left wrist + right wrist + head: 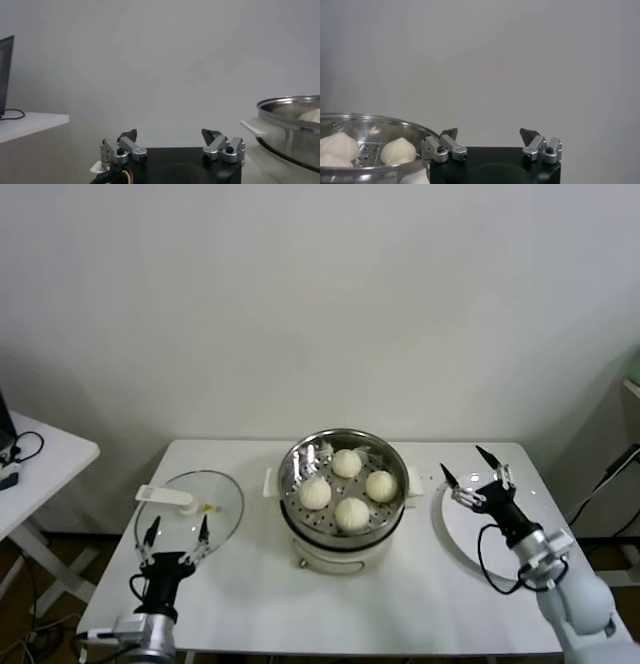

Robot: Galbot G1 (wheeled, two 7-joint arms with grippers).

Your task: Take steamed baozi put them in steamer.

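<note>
Baozi fill the steamer [341, 489], which sits mid-table on the white table [400, 604]. Four cream-white steamed baozi rest on its perforated tray: one at twelve o'clock [346, 463], one at three o'clock [380, 484], one at six o'clock [351, 513] and one at nine o'clock [315, 493], close together but with tray showing between them. The pot's steel rim rises around them above a cream-white base.

At three o'clock from the steamer lies a white plate [458, 536], with nothing on its visible surface. The right gripper [472, 475] hovers over the plate's far edge, fingers spread wide and holding nothing; its wrist view shows the steamer rim [370, 120] and three buns [399, 150] close by.

At nine o'clock from the steamer a round glass lid [190, 509] with a white handle [166, 498] lies flat on the table. The left gripper [177, 534] is at the lid's near edge, fingers apart and empty; its wrist view catches the steamer's rim [290, 105] off to one side.
</note>
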